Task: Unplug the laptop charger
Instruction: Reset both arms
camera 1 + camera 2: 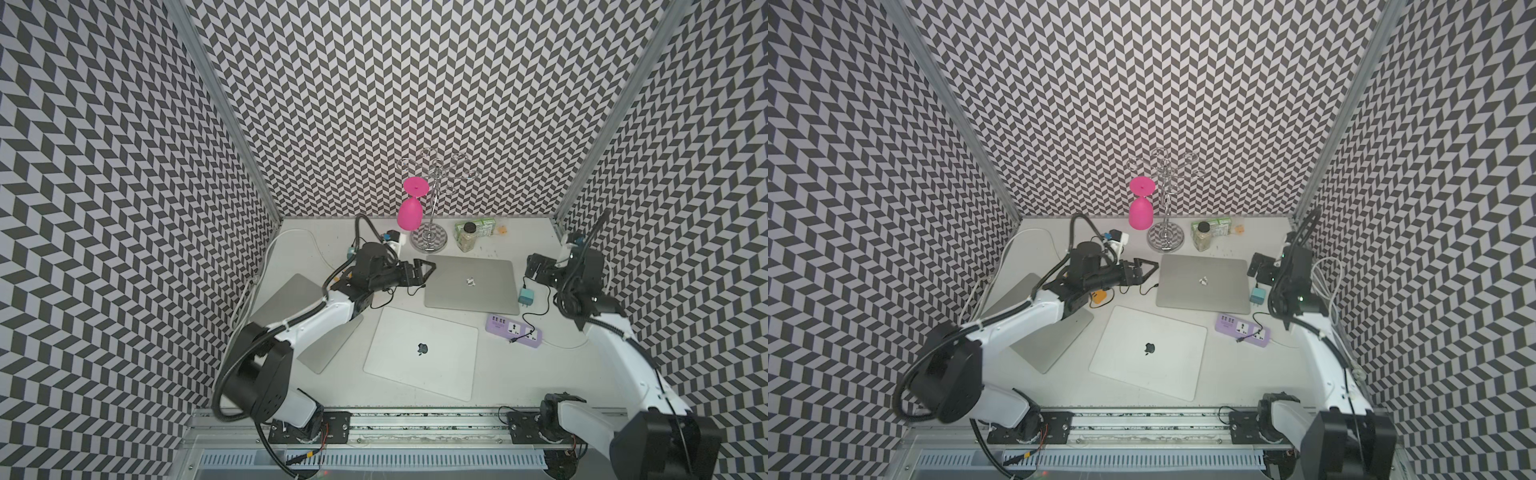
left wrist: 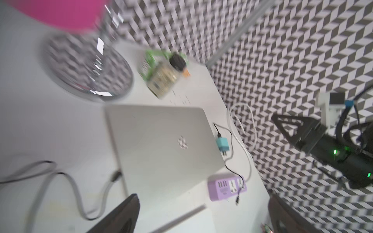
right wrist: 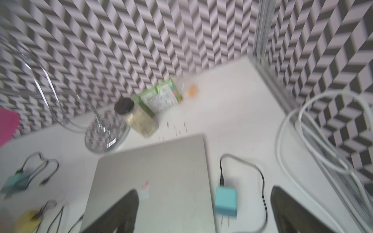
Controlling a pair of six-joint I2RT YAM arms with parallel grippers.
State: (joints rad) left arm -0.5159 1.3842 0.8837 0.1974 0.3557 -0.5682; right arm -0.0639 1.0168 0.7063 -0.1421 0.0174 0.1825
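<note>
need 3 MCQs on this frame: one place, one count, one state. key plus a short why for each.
1. Where is the teal charger? A plugged into the power strip; B lying on the table beside the far laptop; C held in the right hand.
2. How many closed laptops? A one; B two; C three.
3. The left hand is: A open, empty; B shut on a cable; C shut on a laptop lid.
1 B: prongs bare, on the table.
2 C: far laptop, middle laptop, third laptop partly under the left arm.
3 A: left wrist view shows its fingers spread, nothing gripped.
</note>
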